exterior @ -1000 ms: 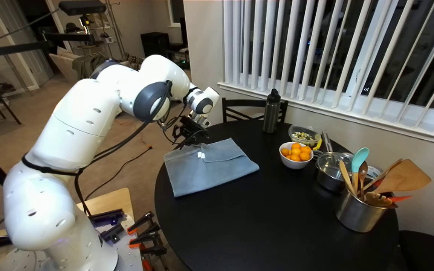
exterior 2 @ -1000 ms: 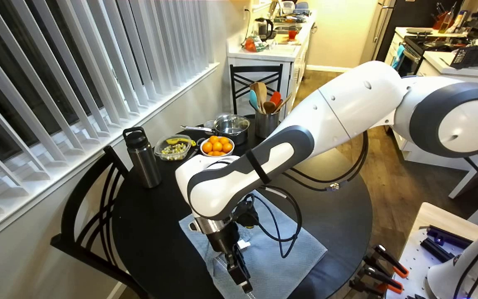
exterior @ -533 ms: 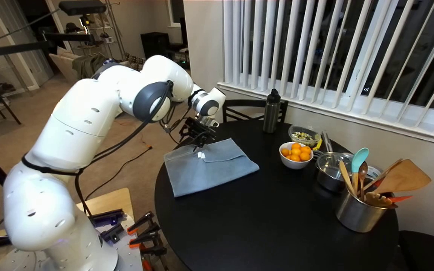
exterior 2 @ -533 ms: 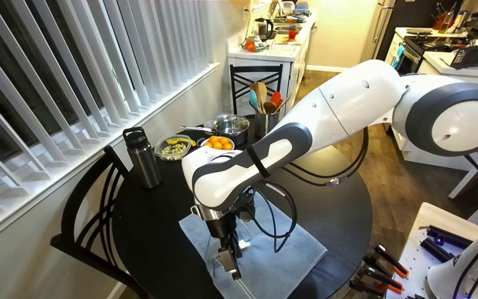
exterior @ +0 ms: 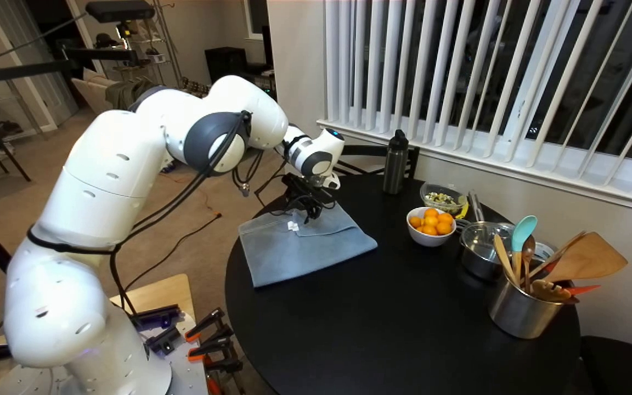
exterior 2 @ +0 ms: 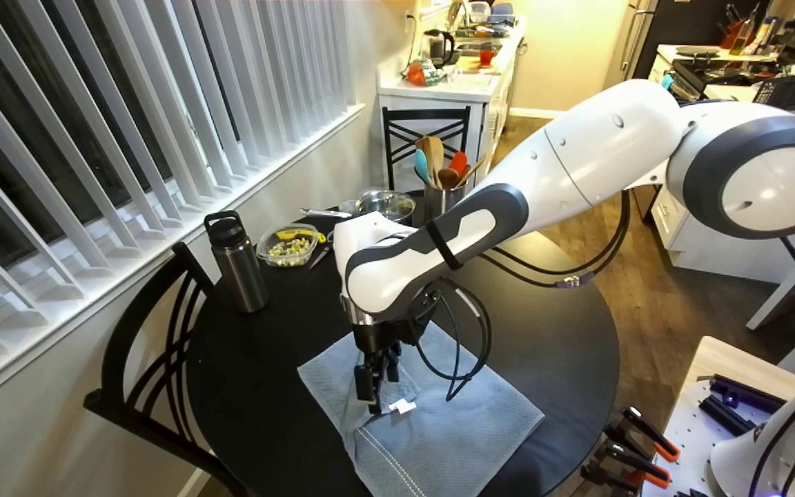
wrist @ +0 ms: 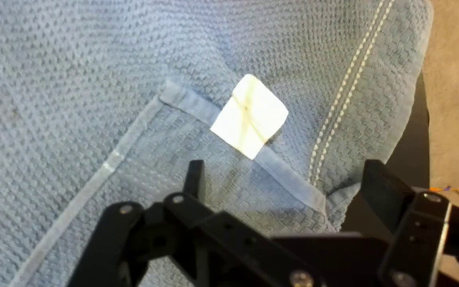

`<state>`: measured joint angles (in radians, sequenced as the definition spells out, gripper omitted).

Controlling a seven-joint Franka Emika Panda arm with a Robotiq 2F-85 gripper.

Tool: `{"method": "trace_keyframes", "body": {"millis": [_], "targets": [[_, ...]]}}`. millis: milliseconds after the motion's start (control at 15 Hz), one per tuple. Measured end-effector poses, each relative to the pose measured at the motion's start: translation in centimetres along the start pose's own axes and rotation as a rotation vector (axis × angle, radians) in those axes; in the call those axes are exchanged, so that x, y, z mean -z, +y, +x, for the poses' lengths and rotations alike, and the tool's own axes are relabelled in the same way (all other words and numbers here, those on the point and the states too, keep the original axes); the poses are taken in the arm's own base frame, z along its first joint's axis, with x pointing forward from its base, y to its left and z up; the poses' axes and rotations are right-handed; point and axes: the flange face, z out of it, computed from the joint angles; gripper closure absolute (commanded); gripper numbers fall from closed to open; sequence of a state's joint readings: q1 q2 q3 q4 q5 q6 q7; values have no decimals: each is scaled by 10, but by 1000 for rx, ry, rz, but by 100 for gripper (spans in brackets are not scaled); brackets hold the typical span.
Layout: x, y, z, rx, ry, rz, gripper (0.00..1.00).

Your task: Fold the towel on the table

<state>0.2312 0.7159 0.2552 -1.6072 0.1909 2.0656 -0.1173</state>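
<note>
Pale grey-blue towel (exterior: 299, 255) spread in overlapping layers at about 10 o'clock on the round black table (exterior: 398, 323), as I see it in an exterior view. Above it, the gripper (wrist: 284, 164): jaws wide apart, nothing gripped between them; whether a tip brushes the cloth I cannot tell. Handling, by my judgement: light, limp, hard to harm; the nubbly weave should resist slipping, though one layer may drag or ruck another. Best hold: the bound edge (wrist: 291, 179) of the upper layer, beside the white tag (wrist: 250, 115), pinched without the cloth beneath; the double-stitched hem (wrist: 345, 101), toward 2 o'clock in the wrist view, would serve as a second grip. Edges: also toward 2 o'clock there, a towel corner reaches the table's rim, carpet (wrist: 458, 99) showing beyond; any overhang is uncertain. Room: on the tabletop dial, the steel bottle (exterior: 394, 170) stands at 12, the white bowl (exterior: 424, 240) of oranges (exterior: 434, 221) at 1, the utensil pot (exterior: 519, 315) at 3; open black top from 5 to 8 looks best for swinging a fold.
</note>
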Motion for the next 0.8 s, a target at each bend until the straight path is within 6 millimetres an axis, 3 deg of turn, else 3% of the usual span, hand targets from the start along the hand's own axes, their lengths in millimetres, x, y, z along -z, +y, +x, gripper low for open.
{"method": "trace_keyframes", "body": {"millis": [133,400,800], "targets": [[-2,4,-7,-106,-4,5,0],[0,-2,-16,-133,-10,24,0],[3,-4,-12,-185,32,44,0]]}}
